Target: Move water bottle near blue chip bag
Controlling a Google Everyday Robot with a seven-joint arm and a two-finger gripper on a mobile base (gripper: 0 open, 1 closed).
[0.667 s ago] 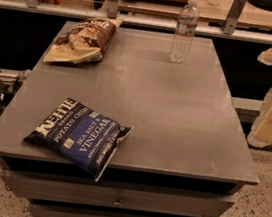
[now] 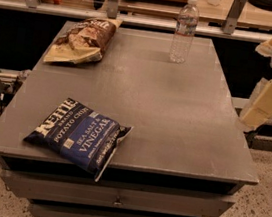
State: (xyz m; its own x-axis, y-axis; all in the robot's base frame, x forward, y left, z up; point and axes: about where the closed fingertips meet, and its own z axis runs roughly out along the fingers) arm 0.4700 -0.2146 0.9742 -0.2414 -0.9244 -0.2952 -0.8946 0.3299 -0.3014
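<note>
Water bottle [image 2: 184, 31] stands upper centre; blue chip bag [image 2: 79, 135] lies lower left on the table [image 2: 184, 122]. The gripper [image 2: 267, 104] is cropped at the right edge; it is released.

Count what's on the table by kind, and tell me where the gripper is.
Chip bags: 2 (blue chip bag, brown chip bag)
Water bottle: 1
Total: 3 things on the table
The gripper is beyond the table's right edge, away from all three.
</note>
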